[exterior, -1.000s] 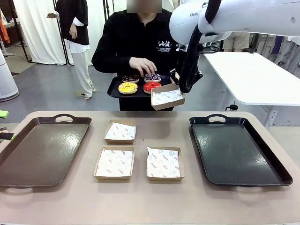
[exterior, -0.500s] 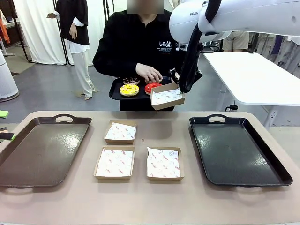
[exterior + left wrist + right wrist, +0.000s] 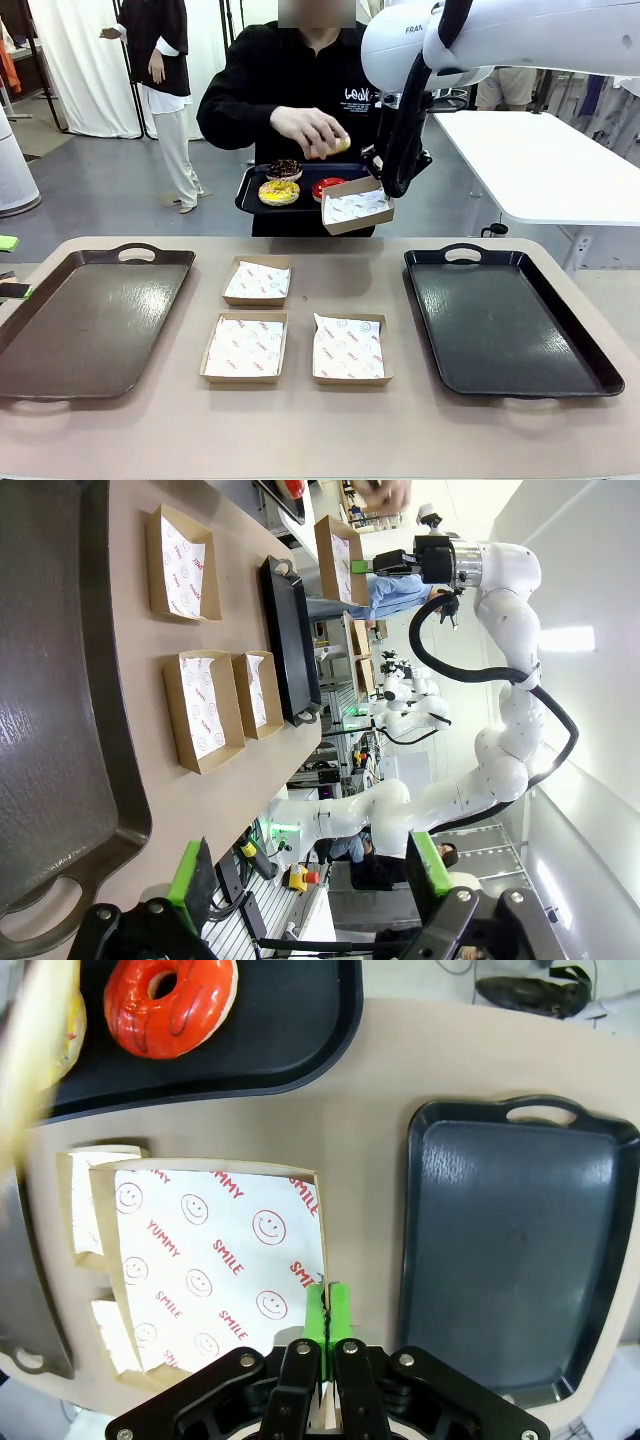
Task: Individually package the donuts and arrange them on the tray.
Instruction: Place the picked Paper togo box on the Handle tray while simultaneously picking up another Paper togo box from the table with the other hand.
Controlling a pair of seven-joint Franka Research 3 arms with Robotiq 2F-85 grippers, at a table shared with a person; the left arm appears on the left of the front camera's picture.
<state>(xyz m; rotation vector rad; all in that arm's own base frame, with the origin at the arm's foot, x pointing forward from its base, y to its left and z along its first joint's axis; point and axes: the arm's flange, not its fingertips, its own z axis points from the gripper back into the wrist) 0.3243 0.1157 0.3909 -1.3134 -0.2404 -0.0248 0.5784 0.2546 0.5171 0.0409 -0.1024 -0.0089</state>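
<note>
Lined box (image 3: 200, 1250), being offered for filling.
Right gripper (image 3: 326, 1310) is pinching its wall, raised for the person's hand (image 3: 302, 128) carrying a donut (image 3: 338, 146); left gripper (image 3: 310, 875) is gaping empty.

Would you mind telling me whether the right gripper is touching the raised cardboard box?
Touching. The right wrist view shows the right gripper with its green pads pinched shut on the rim of the cardboard box.
</note>
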